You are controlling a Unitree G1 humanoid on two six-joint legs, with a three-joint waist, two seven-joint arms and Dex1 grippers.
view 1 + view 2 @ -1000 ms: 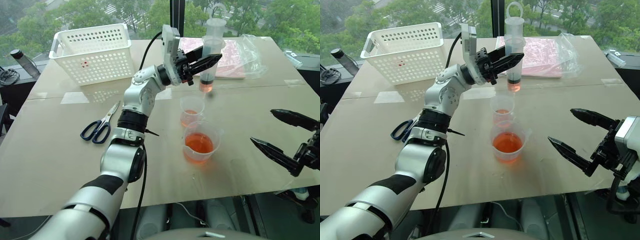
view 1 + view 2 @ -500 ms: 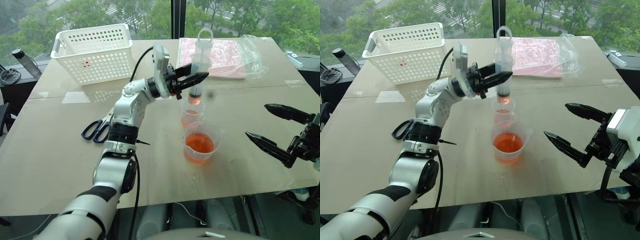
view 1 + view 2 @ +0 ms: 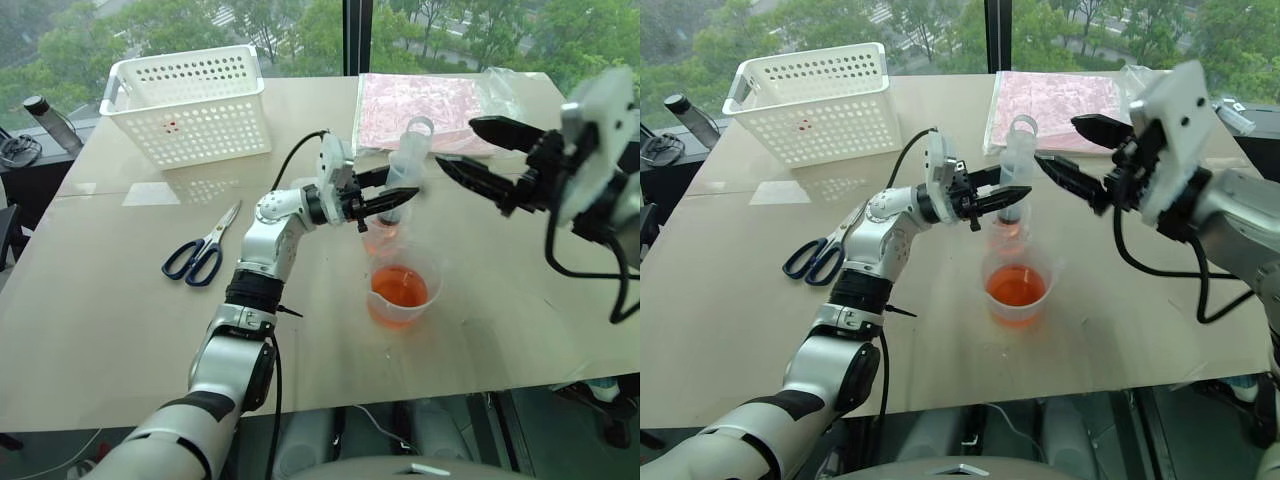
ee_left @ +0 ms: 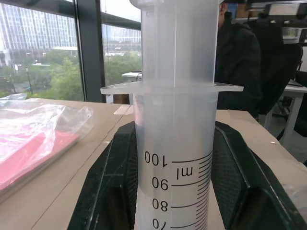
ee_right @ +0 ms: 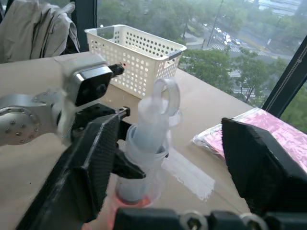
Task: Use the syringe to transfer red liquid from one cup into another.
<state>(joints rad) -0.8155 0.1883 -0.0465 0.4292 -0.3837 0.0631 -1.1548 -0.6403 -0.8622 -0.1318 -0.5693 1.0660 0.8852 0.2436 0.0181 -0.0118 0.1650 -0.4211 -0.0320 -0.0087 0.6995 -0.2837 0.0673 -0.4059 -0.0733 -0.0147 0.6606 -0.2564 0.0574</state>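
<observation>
**Clerk:** Nearest the robot on the table point(image 3: 120, 330), item one: the spouted beaker point(image 3: 402, 292), holding red liquid point(image 3: 399, 287) to roughly a third of its depth. Just behind it, item two: the smaller cup point(image 3: 381, 235), a little red showing at its bottom.

**Checker:** And the syringe?

**Clerk:** Item three: the syringe point(image 3: 401, 172), upright, tip lowered into the smaller cup, plunger ring raised. The left gripper point(image 3: 395, 197) has its black fingers point(image 4: 117, 187) clamped on either side of the barrel, below the flange. Item four: the right gripper point(image 3: 455, 148), jaws parted and holding nothing, just beside the plunger ring (not touching it, as far as can be judged).

**Checker:** Progress?

**Clerk:** Judged well along: the syringe is positioned over the receiving cup. Left to do: press the plunger down to empty it.

**Checker:** Farther back?

**Clerk:** Scissors point(image 3: 202, 251) to the left; beyond, a white basket point(image 3: 186, 102) and a pink packet in a clear bag point(image 3: 440, 100).
</observation>
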